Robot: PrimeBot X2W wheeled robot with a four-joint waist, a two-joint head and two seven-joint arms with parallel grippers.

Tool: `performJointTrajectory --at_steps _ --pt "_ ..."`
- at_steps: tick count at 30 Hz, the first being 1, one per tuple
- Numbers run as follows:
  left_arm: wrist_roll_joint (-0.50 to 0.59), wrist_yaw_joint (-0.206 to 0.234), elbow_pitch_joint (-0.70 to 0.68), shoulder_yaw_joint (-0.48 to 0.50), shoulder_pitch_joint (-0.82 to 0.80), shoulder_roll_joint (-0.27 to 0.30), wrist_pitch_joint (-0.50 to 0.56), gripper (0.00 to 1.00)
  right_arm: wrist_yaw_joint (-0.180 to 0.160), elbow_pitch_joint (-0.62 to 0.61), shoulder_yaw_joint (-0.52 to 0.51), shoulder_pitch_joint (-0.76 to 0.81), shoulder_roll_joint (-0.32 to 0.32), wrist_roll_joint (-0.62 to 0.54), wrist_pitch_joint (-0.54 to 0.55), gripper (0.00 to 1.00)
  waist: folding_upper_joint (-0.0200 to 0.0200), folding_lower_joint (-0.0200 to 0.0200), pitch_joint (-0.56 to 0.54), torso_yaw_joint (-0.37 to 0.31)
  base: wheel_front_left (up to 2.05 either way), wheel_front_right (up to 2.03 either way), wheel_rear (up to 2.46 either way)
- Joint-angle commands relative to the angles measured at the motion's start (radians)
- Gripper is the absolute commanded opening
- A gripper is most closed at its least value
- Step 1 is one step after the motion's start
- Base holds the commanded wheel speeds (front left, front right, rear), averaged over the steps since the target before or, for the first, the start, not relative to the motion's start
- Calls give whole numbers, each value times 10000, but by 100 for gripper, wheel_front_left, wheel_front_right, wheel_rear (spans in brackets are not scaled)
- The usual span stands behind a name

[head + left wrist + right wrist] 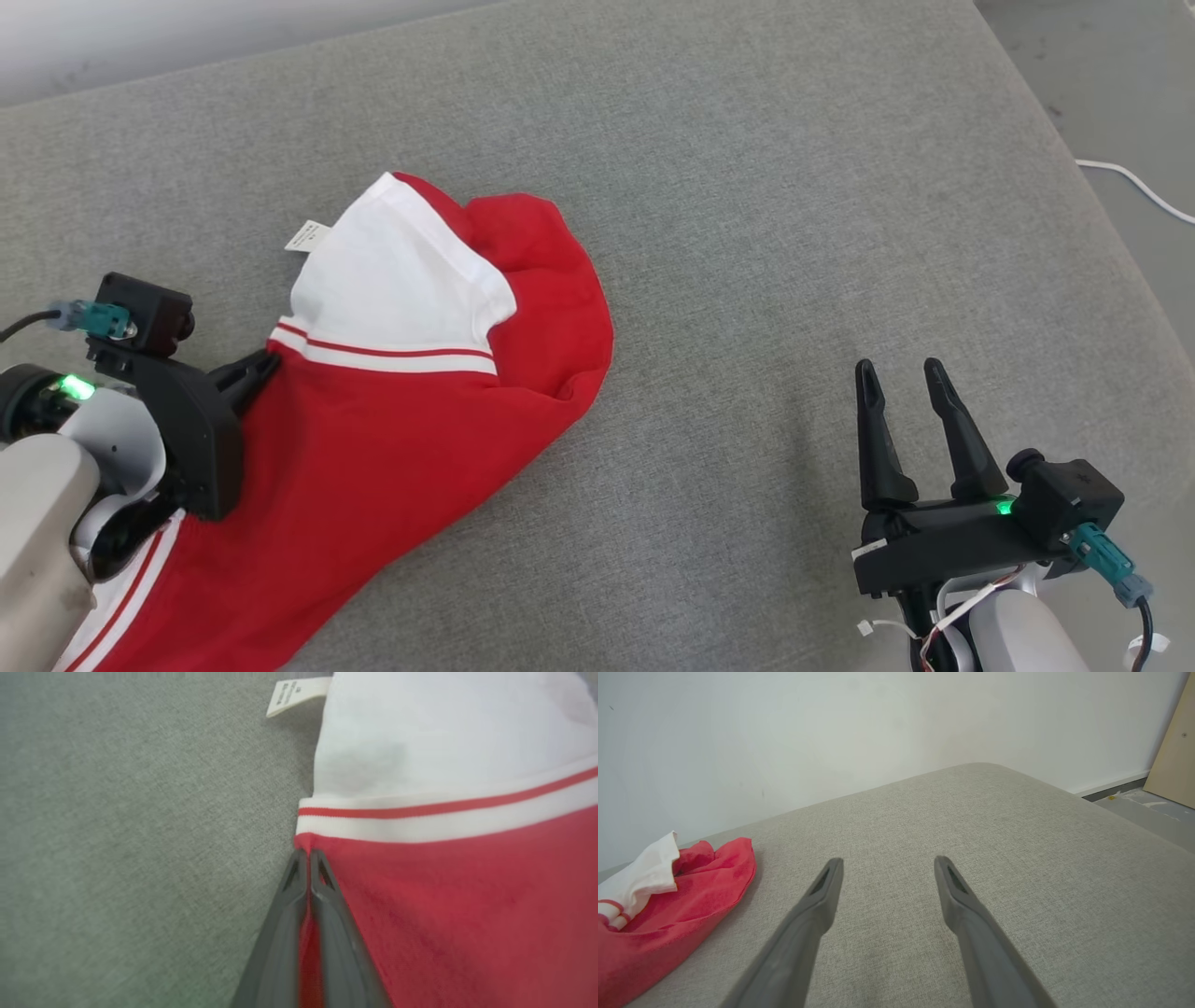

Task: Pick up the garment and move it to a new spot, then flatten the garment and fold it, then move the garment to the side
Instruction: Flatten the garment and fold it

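Observation:
The garment [411, 411] is red with a white panel and a red-striped white band. It lies bunched on the left half of the grey cushion, running off the head view's lower left. My left gripper [266, 366] is shut on the garment's left edge just below the band; in the left wrist view my left gripper [308, 855] has red cloth pinched between its closed fingers. My right gripper [901, 373] hovers open and empty over bare cushion at the lower right, well apart from the garment [668, 914]. In the right wrist view the right gripper [887, 865] has its fingers spread.
The grey cushion [794, 233] spreads wide to the right and far side of the garment. A white care label [306, 235] sticks out at the garment's far left. A white cable [1134, 185] lies on the floor beyond the cushion's right edge. A pale wall [878, 728] stands behind.

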Motion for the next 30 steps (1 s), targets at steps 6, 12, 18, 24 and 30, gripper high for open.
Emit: performJointTrajectory --at_steps 6,12,18,24,30 --pt "402 18 291 173 -806 97 -1366 0 -22 71 -124 43 -17 -151 -5 100 1 0 -361 361 0 0 0" --pt "914 161 396 493 -1488 7 -2632 0 -22 90 -199 129 -15 -278 -5 100 1 0 -668 622 0 0 0" --pt "1332 264 -83 604 -1890 -103 -3572 0 -22 116 -339 356 -14 -489 -5 100 1 0 -1049 1068 0 0 0" --pt "1282 529 -1265 563 -1254 -183 -3957 0 -22 166 -387 553 -14 -685 -5 100 1 0 -1377 1585 0 0 0" --pt "1014 1355 -3459 266 801 111 -4221 0 -22 245 -506 809 -14 -823 -5 100 1 0 -1692 2277 0 0 0"
